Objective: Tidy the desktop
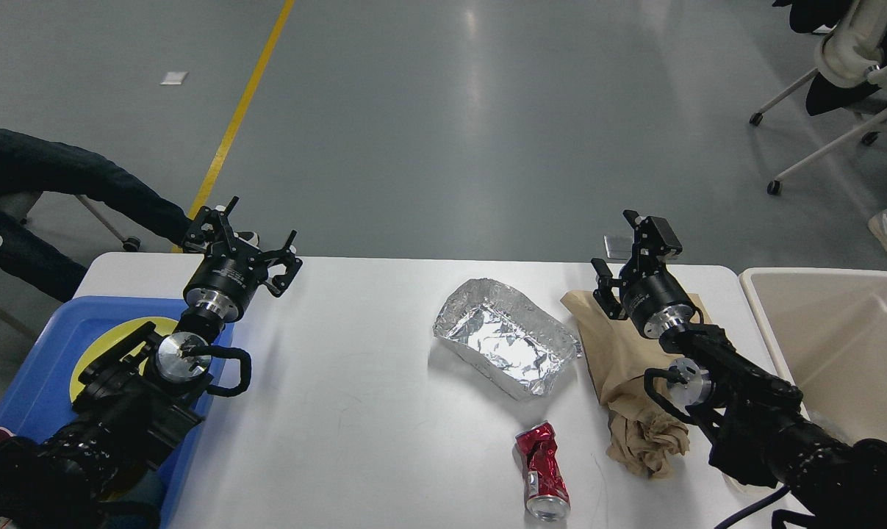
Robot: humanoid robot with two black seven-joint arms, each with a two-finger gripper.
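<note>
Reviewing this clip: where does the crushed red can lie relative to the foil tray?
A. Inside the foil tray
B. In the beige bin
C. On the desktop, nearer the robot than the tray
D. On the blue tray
C: the crushed red can lies on its side on the bare white desktop, apart from and on the near side of the empty foil tray.
</note>
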